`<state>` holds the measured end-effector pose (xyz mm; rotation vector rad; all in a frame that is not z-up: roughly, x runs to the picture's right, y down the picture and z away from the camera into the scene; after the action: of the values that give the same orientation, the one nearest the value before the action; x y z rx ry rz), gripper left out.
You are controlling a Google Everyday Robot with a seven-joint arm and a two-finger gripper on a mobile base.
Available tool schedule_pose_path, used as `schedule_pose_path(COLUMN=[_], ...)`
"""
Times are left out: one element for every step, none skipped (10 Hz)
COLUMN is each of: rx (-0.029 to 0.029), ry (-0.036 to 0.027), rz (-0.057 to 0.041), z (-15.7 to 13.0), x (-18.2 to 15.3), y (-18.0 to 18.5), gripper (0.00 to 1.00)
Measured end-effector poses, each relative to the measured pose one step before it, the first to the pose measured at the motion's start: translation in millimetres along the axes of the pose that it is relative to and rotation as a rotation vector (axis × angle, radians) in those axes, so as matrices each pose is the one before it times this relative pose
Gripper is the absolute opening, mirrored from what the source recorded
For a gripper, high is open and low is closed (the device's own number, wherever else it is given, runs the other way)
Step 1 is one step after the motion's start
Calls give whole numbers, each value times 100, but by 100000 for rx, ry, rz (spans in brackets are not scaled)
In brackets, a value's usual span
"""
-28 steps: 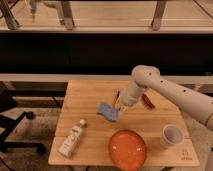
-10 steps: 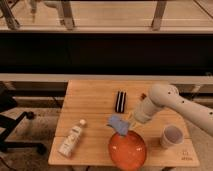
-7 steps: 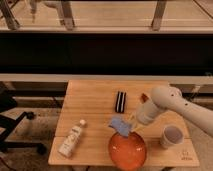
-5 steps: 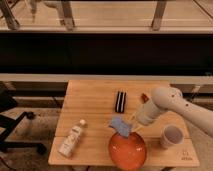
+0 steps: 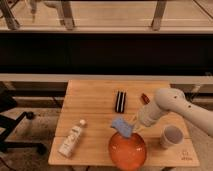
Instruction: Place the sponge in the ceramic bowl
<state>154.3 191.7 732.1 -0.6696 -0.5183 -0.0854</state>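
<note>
The light-blue sponge (image 5: 121,126) hangs just above the far-left rim of the orange-red ceramic bowl (image 5: 128,149), which sits at the table's front edge. My gripper (image 5: 131,127) is at the end of the white arm reaching in from the right, and it is shut on the sponge's right side. The sponge is tilted, with its lower corner over the bowl's rim.
A black rectangular block (image 5: 120,101) lies at mid-table and a small red object (image 5: 145,98) to its right. A whitish cup (image 5: 171,137) stands right of the bowl. A white bottle (image 5: 72,138) lies at front left. A dark chair (image 5: 12,125) stands left of the wooden table (image 5: 90,112).
The arm carried the sponge from mid-table toward the front, over the bowl's rim. In the last half second it has hardly moved.
</note>
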Motion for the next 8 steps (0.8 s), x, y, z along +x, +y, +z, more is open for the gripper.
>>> schedule_pose_path(rx=[80,108,150,192,-98,-60,-77,126], ry=[-104,-31,-91,-62,28,-32,-73,42], rz=[199,231,208,259,159,42,166,251], z=[-18,-38,-47,-65,-54,-27,18,-126], x=[105,152,155,234,156,40,132,140], y=[55,63,67,95,121,59,88,167], gripper=[0,2,6,6,6,6,5,1])
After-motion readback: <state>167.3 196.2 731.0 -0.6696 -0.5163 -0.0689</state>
